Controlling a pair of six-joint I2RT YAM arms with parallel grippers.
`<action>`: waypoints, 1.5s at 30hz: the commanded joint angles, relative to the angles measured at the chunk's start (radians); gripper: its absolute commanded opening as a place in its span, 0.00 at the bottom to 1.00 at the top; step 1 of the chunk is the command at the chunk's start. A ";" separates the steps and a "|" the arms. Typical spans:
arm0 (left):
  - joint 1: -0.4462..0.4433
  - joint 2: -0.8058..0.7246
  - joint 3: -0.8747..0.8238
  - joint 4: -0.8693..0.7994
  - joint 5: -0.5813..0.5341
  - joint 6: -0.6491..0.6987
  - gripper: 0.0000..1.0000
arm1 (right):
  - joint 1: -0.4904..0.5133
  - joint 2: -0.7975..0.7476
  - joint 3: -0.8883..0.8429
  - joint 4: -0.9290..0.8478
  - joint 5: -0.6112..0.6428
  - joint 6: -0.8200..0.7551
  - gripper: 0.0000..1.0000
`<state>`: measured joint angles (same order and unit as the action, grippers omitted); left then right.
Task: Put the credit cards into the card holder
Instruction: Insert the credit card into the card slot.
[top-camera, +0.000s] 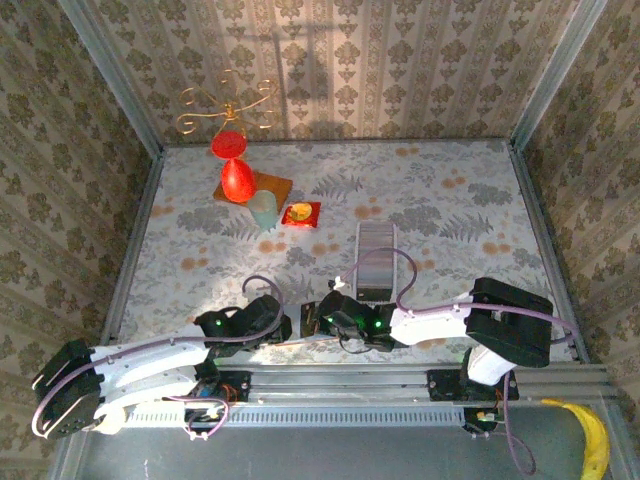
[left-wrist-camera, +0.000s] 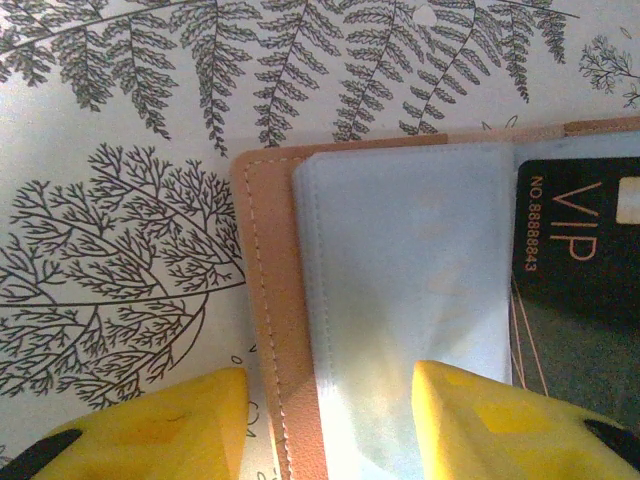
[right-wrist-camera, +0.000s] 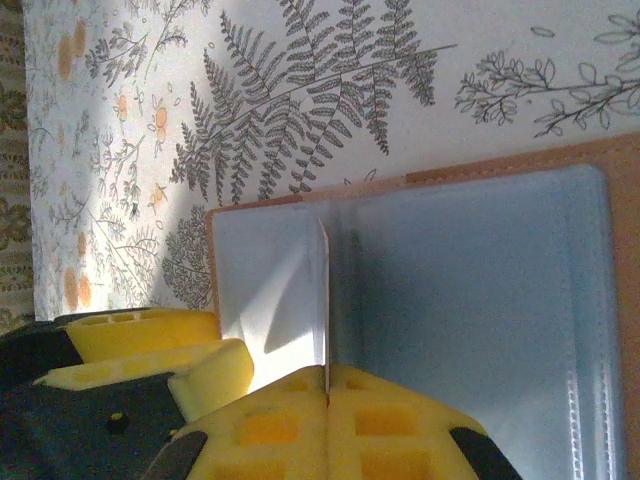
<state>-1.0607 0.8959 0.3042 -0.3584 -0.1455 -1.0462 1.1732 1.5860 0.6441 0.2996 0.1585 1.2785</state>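
Fern-printed worktop (left-wrist-camera: 120, 120) beneath opened card holder (left-wrist-camera: 265, 300); left claw (left-wrist-camera: 328, 400) spread wide astride its stitched edge (gripping nothing); right claw (right-wrist-camera: 327, 385) pinching upright credit card (right-wrist-camera: 324, 290) over its sleeves.

Bright warm light is slanting in; the edge-on credit card (right-wrist-camera: 323, 300) is shadowing the card holder (right-wrist-camera: 470, 300) beside it.

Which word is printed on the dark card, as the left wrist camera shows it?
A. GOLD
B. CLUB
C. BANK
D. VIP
D: the dark card carries the pale letters VIP beside a number printed along its edge.
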 joint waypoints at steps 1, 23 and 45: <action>-0.014 0.010 -0.008 0.007 0.015 -0.005 0.47 | 0.014 0.006 -0.015 0.016 0.029 0.044 0.00; -0.022 0.008 -0.005 0.012 0.013 -0.009 0.41 | 0.019 0.044 0.006 0.068 0.023 0.018 0.00; -0.024 0.014 -0.004 0.016 0.014 -0.011 0.36 | 0.013 0.045 0.067 -0.131 0.058 -0.071 0.35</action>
<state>-1.0740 0.9043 0.3038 -0.3450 -0.1375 -1.0466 1.1839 1.6382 0.6762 0.2489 0.1692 1.2404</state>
